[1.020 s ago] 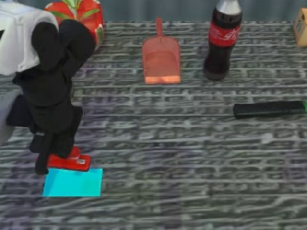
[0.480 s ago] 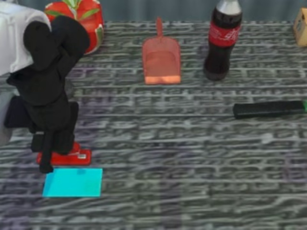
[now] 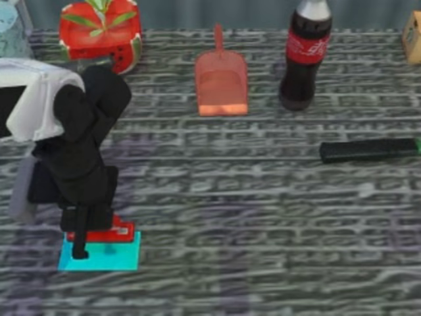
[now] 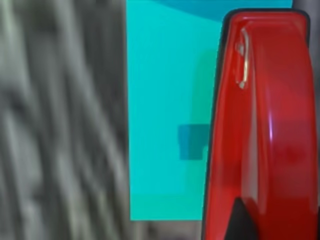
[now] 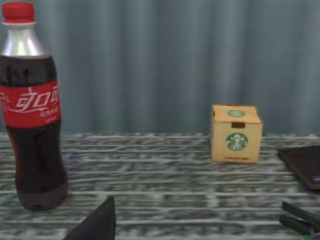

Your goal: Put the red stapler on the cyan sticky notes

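Note:
The red stapler point(image 3: 105, 232) hangs in my left gripper point(image 3: 89, 234), which is shut on it, over the far edge of the cyan sticky notes point(image 3: 102, 255) at the table's front left. A small shadow lies on the pad below, so the stapler looks slightly raised. In the left wrist view the glossy stapler point(image 4: 265, 125) runs along one side of the cyan pad point(image 4: 165, 100), with a black fingertip point(image 4: 242, 222) against it. My right arm is outside the top view, parked.
At the back stand a strawberry-patterned box point(image 3: 100, 33), a salmon scoop point(image 3: 221, 76), a cola bottle point(image 3: 306, 52) and a small coffee-logo carton point(image 3: 413, 36). A black marker point(image 3: 368, 150) lies at the right. A dark flat case point(image 5: 302, 165) shows in the right wrist view.
My left arm has carried the stapler toward the table's front and a little right, from behind the cyan pad to over its far edge.

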